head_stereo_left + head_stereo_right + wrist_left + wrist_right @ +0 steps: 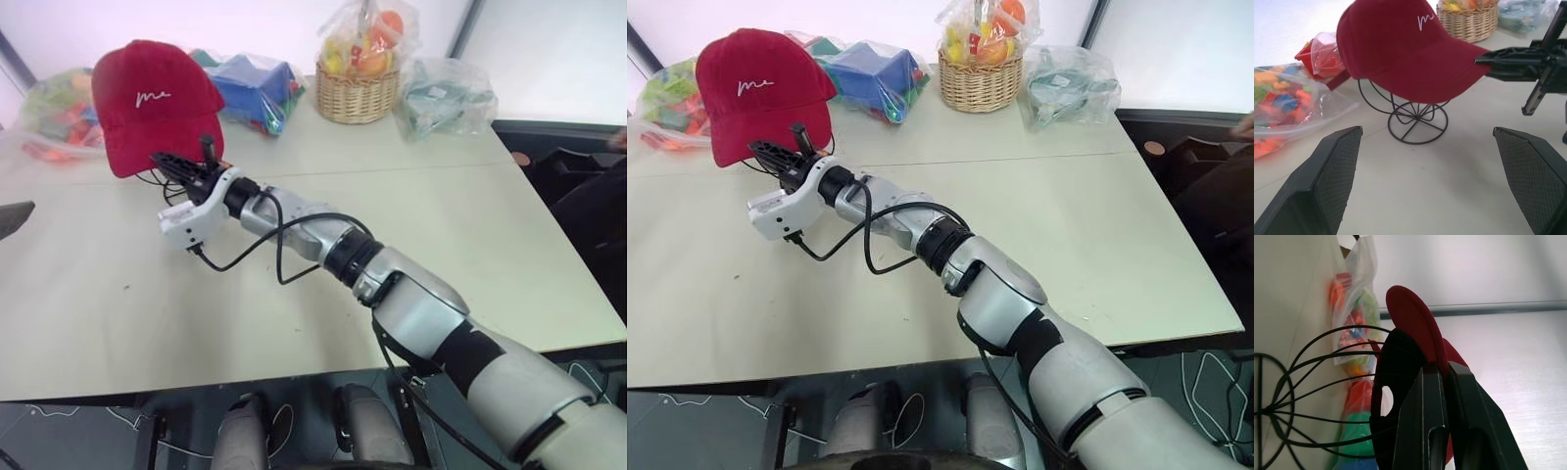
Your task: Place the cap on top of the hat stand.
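Observation:
The dark red cap with white cursive stitching sits over the black wire hat stand at the table's far left. The stand's globe wires and ring base show beneath it. My right gripper reaches in from the right and is shut on the cap's brim; the red brim edge is clamped between its black fingers. In the left wrist view my left gripper is open and empty, short of the stand, its fingers wide apart.
On the white table, a wicker basket of bagged fruit stands at the back. Around it lie a blue bagged item, a clear bag of teal things and bags of colourful toys beside the stand.

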